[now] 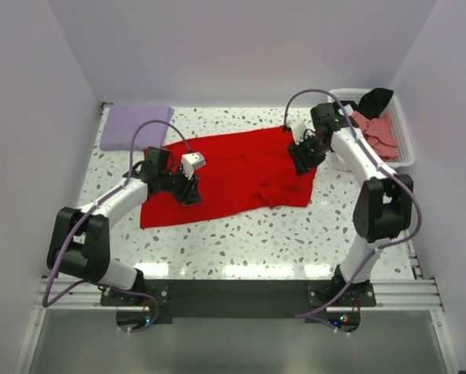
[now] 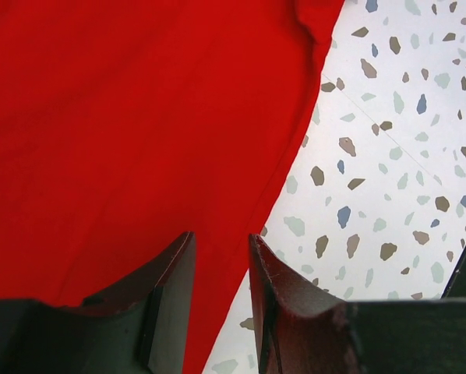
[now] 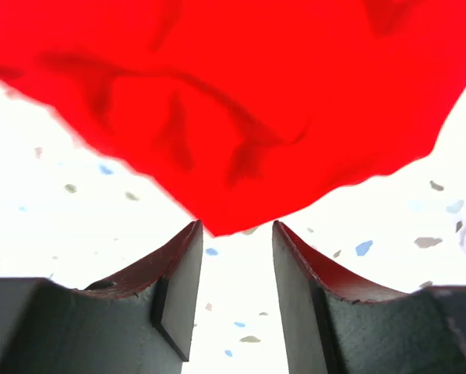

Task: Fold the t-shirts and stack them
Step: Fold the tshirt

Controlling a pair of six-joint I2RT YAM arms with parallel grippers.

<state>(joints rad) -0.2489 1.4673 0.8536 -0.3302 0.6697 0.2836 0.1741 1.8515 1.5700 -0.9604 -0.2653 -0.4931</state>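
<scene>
Right gripper [image 3: 237, 227] jaws apart, empty, near corner of bright red cloth t-shirt [image 1: 233, 175]. Left gripper [image 2: 221, 238] parted over its edge, nothing pinched. Red shirt spread, unfolded; pale lavender shirt [image 1: 135, 126] folded far-left; salmon-pink shirt [image 1: 379, 134], black shirt [image 1: 373, 100] in white slatted basket [image 1: 405, 148].

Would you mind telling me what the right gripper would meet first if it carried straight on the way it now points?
The red t-shirt: its nearest corner sits just ahead of the right gripper, whose jaws stand apart. The speckled table lies beyond, though depth is unclear.

Red t-shirt [image 3: 241, 101] blurred in right wrist view, cropped by edges.
</scene>
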